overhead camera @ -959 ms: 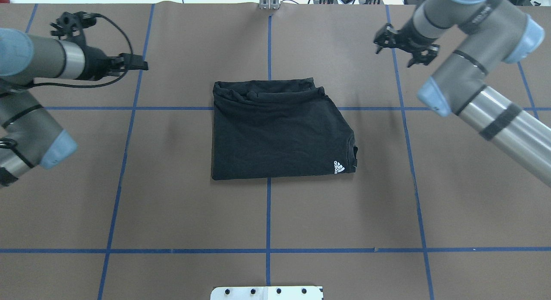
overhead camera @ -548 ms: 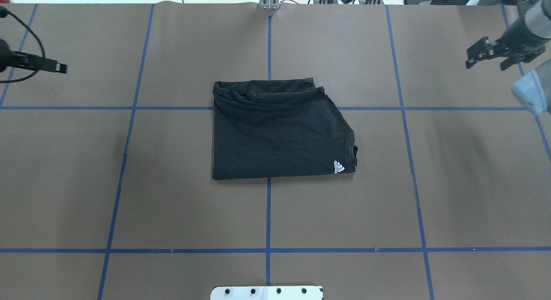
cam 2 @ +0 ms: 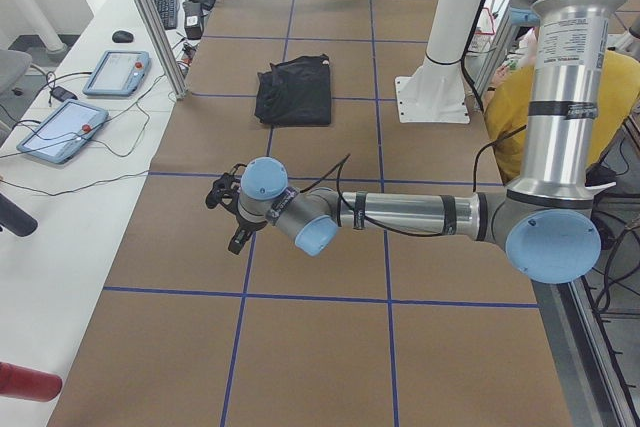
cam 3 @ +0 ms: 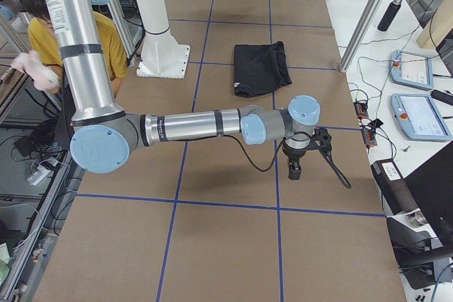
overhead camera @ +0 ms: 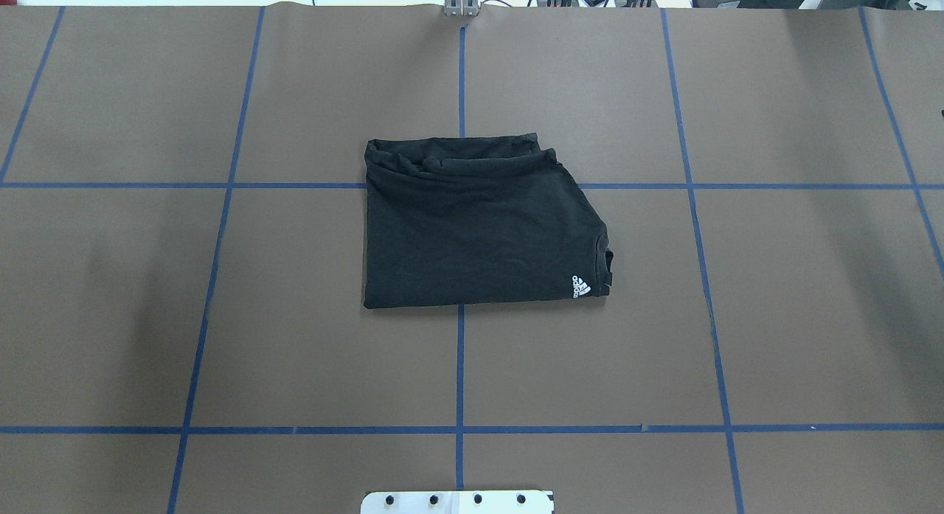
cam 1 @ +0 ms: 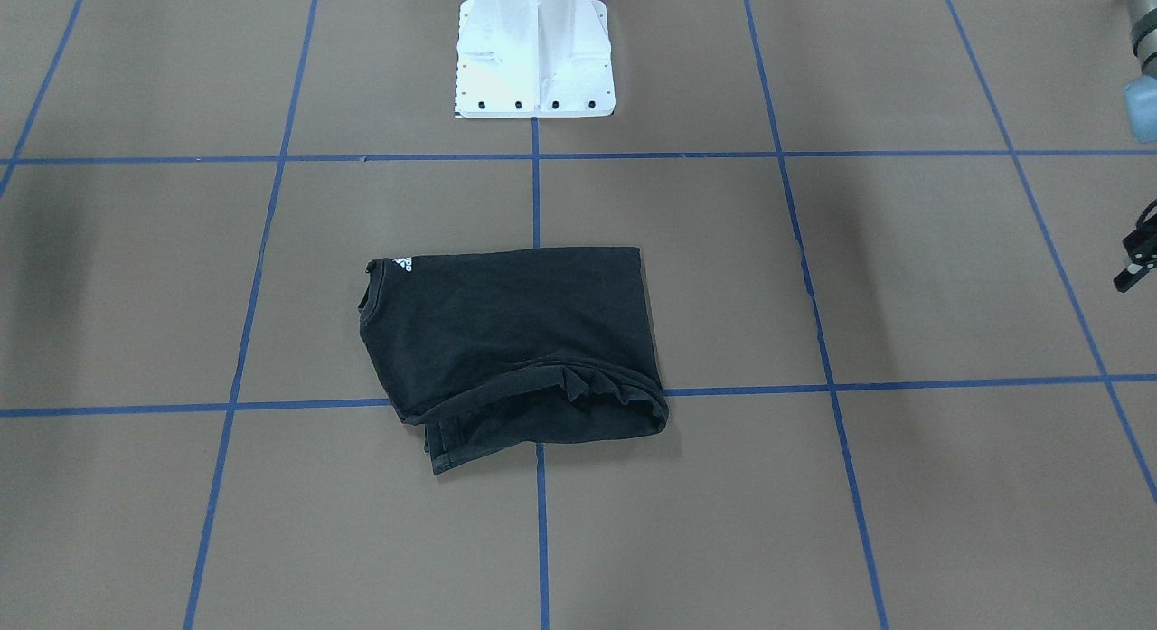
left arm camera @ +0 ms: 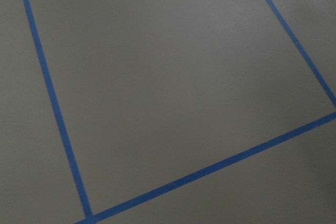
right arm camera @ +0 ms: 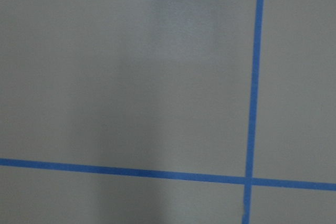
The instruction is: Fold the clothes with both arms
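The black short-sleeved T-shirt (overhead camera: 472,226) lies folded compactly at the middle of the brown taped table (overhead camera: 221,352); the black two-finger left gripper (cam 2: 228,219) and right gripper (cam 3: 303,155) hover near opposite ends, well apart from it, both wide open; folding looks done

Overhead and front cameras are facing each other, sharing the folded black T-shirt (overhead camera: 472,226); wrist cameras are looking closely below the black left pincer (cam 2: 226,219) and right pincer (cam 3: 301,160).
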Motion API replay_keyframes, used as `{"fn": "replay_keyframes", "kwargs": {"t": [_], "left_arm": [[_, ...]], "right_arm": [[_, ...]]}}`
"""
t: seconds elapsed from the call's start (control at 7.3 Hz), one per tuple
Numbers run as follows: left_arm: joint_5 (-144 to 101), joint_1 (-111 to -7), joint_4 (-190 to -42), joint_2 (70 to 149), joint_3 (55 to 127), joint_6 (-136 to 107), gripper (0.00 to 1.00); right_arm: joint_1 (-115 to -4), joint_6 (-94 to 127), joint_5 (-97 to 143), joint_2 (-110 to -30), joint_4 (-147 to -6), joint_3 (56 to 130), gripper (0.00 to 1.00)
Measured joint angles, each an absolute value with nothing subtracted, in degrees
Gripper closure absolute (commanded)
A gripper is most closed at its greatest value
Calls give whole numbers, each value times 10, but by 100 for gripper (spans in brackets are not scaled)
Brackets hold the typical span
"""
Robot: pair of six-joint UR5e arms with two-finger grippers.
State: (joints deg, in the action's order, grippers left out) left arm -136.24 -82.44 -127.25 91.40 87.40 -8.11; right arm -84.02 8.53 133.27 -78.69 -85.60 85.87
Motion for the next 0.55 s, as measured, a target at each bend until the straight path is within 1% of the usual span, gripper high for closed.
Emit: {"fn": "replay_keyframes", "kwargs": {"t": [0.27, 0.41, 0.55], "left_arm": [[-1367, -854, -1244, 910, 886, -48, 0], [-1364, -857, -1227, 910, 894, -46, 0], [-1357, -860, -1217, 911, 898, -45, 0]], "right_arm": [[-867, 71, 1352, -794, -889, 869, 0], [-874, 69, 1355, -809, -902, 888, 0], [-875, 69, 1350, -838, -911, 922, 0]]}}
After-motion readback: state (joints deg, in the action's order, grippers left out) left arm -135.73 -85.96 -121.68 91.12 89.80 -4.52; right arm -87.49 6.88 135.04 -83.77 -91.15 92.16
